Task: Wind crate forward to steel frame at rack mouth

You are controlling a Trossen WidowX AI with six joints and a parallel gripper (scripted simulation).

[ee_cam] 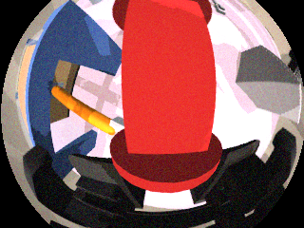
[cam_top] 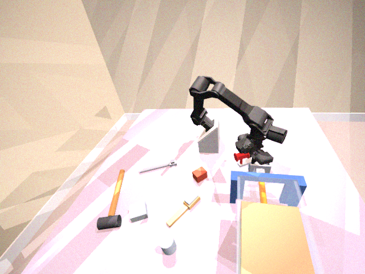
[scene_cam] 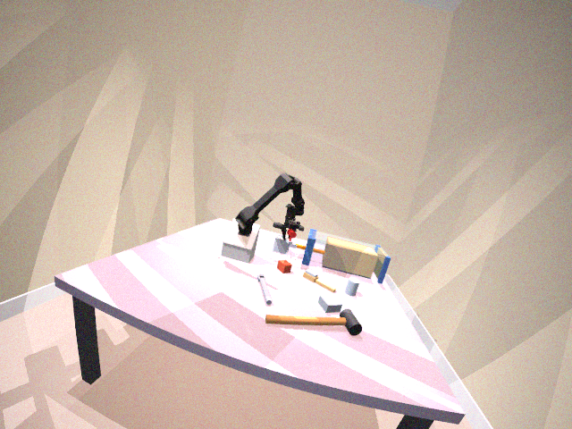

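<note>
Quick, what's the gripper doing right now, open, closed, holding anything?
Gripper: closed on the red winch handle, over the grey winch.

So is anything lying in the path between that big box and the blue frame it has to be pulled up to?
Nothing visible blocks it. Between the crate and the blue frame, only the orange strap shows, running through the opening toward the winch. The gripper is shut on the red handle there. The floor under the crate's front edge is hidden.
</note>
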